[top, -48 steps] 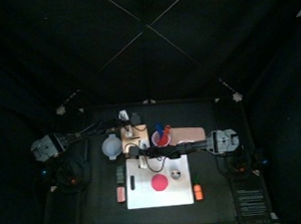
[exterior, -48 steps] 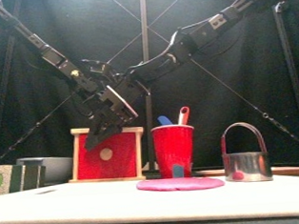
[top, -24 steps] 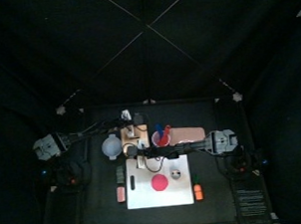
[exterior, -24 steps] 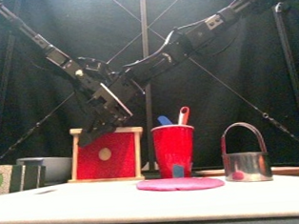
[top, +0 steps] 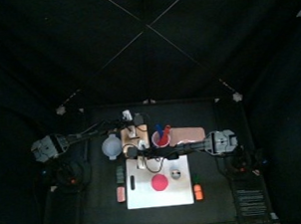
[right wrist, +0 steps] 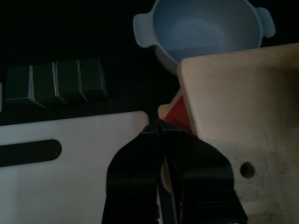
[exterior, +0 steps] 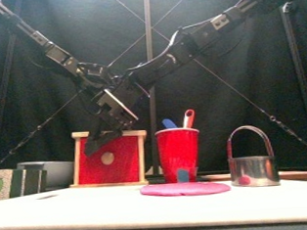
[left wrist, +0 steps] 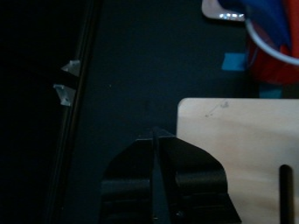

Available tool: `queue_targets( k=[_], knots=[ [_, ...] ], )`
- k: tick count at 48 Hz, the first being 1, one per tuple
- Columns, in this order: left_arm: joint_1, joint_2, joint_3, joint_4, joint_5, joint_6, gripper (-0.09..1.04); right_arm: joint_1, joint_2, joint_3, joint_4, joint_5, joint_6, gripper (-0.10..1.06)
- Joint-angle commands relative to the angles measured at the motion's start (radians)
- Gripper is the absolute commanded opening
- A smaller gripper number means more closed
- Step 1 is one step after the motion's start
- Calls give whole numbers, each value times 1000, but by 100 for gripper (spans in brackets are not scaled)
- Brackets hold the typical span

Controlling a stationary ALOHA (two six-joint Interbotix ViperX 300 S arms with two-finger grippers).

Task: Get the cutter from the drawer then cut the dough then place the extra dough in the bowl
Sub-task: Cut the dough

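The pale wooden box (top: 133, 138) with its red drawer front (exterior: 109, 158) stands at the back left. My left gripper (left wrist: 156, 140) is shut and empty over the box top's edge (left wrist: 239, 140). In the right wrist view my right gripper (right wrist: 159, 131) is shut just before the box (right wrist: 251, 101), where the drawer front meets the white cutting board (right wrist: 70, 144). The pink dough disc (top: 163, 184) lies flat on the board (top: 186, 169). Right of the dough stands the metal cutter (exterior: 253, 158) on the board. The blue-grey bowl (right wrist: 208, 31) sits beside the box.
A red cup (exterior: 178, 153) with toy knives stands between box and cutter. A dark green sushi roll (right wrist: 52, 80) lies left of the board near the bowl. Small toy foods lie at the board's left (top: 119, 194) and right (top: 198, 192) edges.
Both grippers above the box rose a little in the front view, then settled slightly lower. The objects on the table have not moved.
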Motion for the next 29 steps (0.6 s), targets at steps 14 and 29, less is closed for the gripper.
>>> queue_targets(
  k=[14, 29],
  knots=[
    [-25, -164, 110, -91, -141, -3, 44, 66, -215, 103, 2, -3, 2, 25],
    [-195, -301, 261, -183, -295, -9, 43, 86, -385, 290, 3, -15, 3, 25]
  ],
)
